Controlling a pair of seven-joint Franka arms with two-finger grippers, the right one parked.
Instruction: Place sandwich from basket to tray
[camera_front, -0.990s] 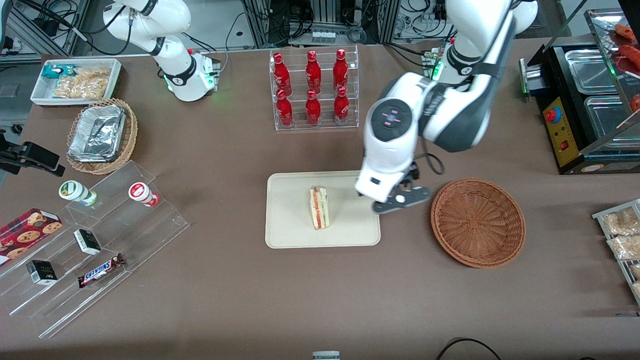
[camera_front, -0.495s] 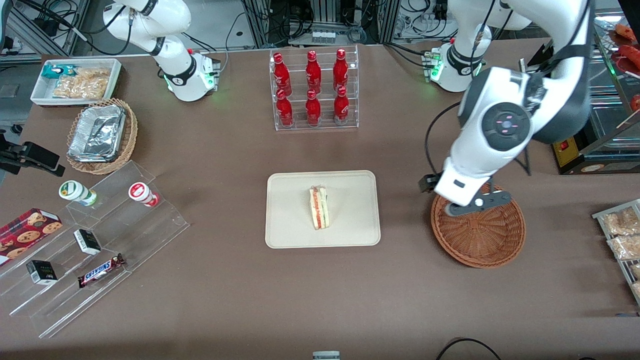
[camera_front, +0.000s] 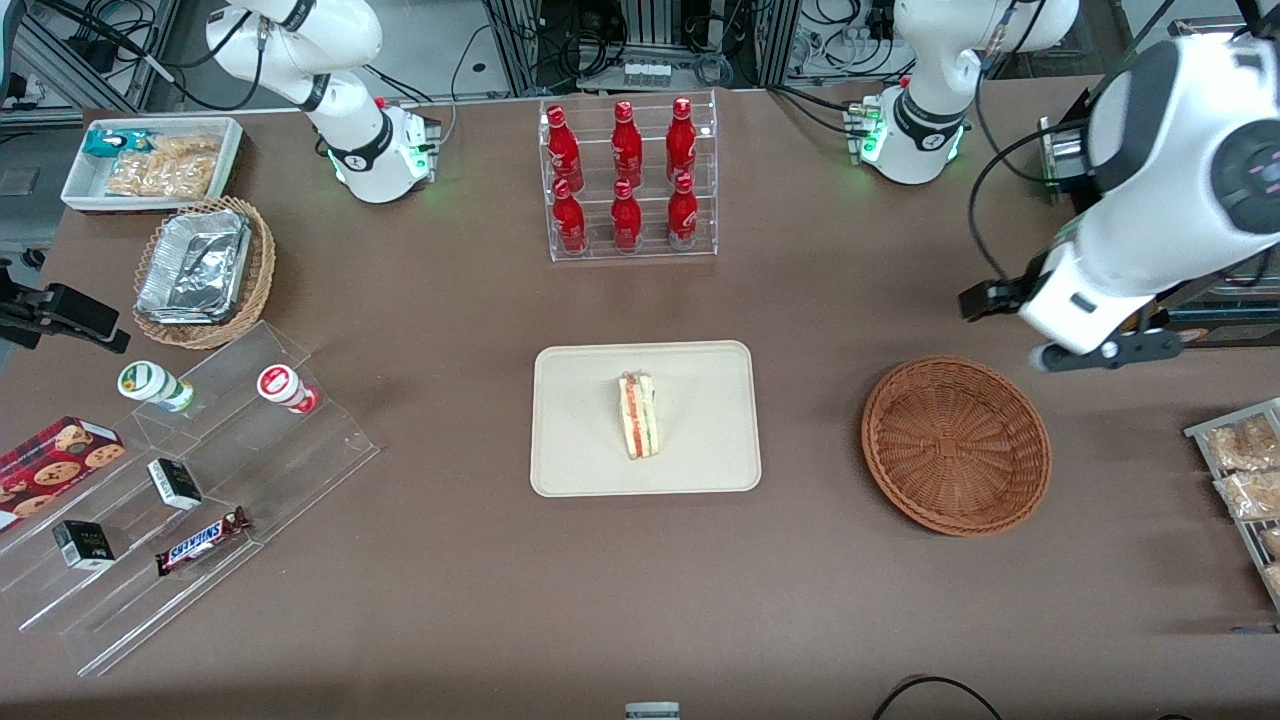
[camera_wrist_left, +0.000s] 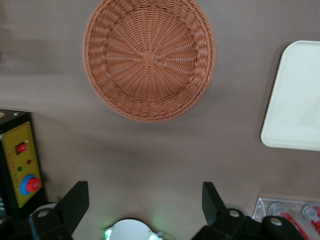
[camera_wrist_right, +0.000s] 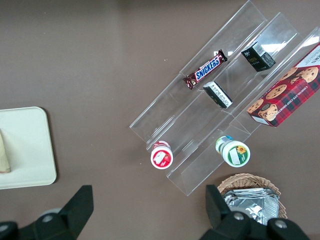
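Your sandwich (camera_front: 638, 415) sits on the tray (camera_front: 580, 470), so the placing looks done. The wicker basket (camera_front: 955, 445) lies empty. Your gripper (camera_wrist_left: 145, 200) hangs above the tabletop beside the basket, jaws spread, holding nothing.

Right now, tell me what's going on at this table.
The sandwich lies on the cream tray at the middle of the table, and the reddish-brown basket beside it holds nothing. The left arm's gripper is open and carries nothing; it hangs above the bare tabletop, farther from the front camera than the basket, next to the black box with the red button. The move looks done.
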